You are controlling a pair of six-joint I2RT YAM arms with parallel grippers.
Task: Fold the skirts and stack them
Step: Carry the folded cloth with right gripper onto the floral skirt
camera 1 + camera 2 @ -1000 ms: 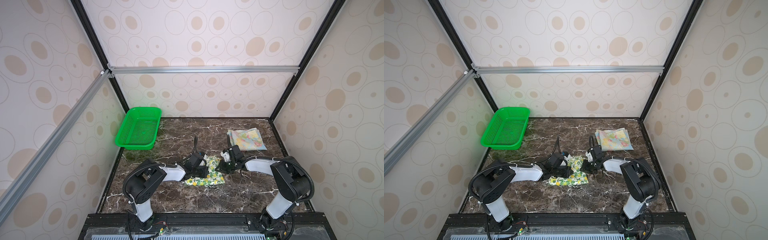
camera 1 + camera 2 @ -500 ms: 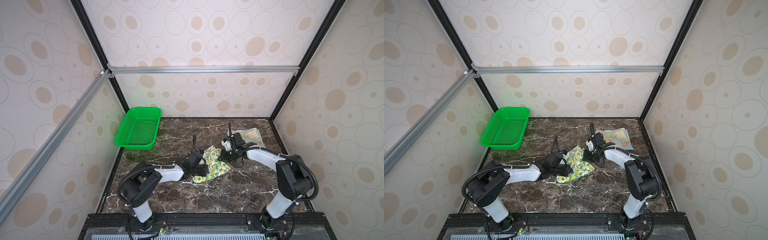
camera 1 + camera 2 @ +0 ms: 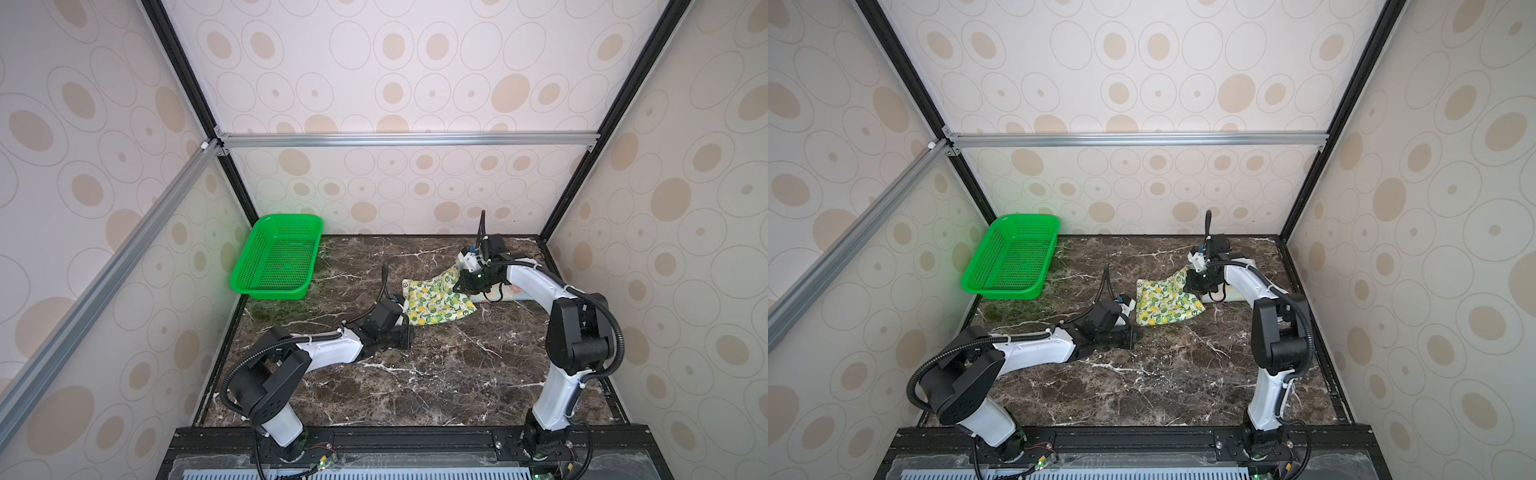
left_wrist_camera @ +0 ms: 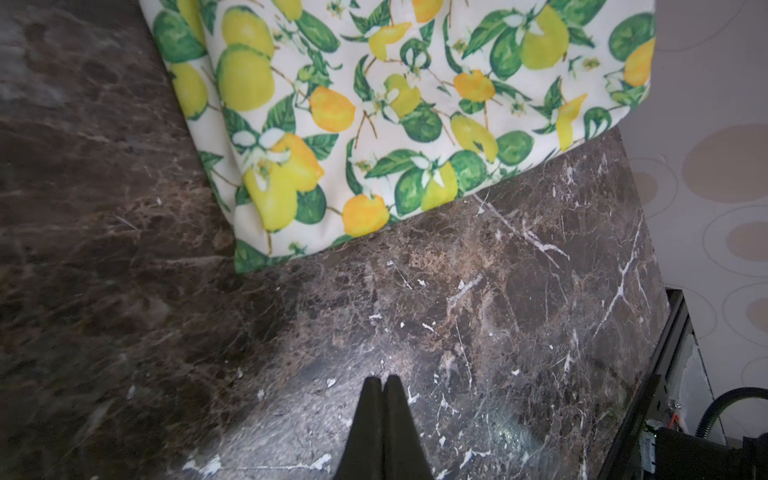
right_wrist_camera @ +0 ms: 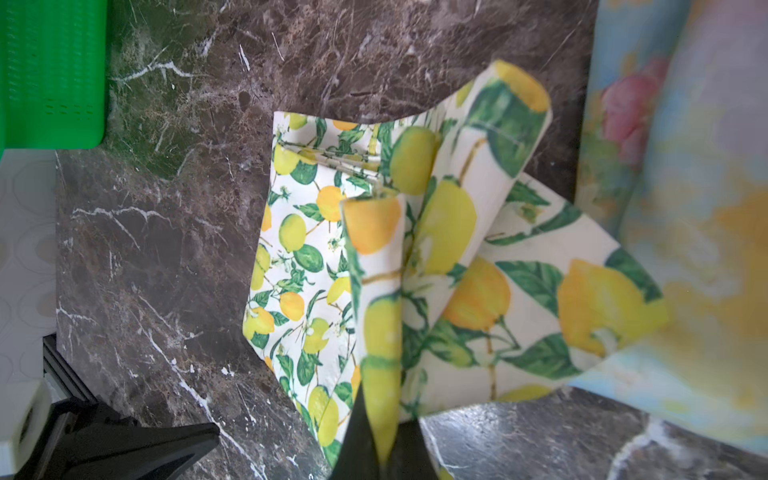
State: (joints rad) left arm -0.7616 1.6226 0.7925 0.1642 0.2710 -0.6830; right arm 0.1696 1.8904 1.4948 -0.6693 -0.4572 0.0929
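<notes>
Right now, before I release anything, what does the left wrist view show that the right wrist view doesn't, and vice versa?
Only the left wrist view: a close view of the left gripper, shut and empty, its tips apart from the cream lemon-print cloth skirt. Only the right wrist view: the right gripper shut on a raised fold of that skirt, the pastel blue-yellow flowered cloth skirt, and a corner of the green plastic mesh basket. Both: the same skirt lying on the dark brown marble tabletop.
</notes>
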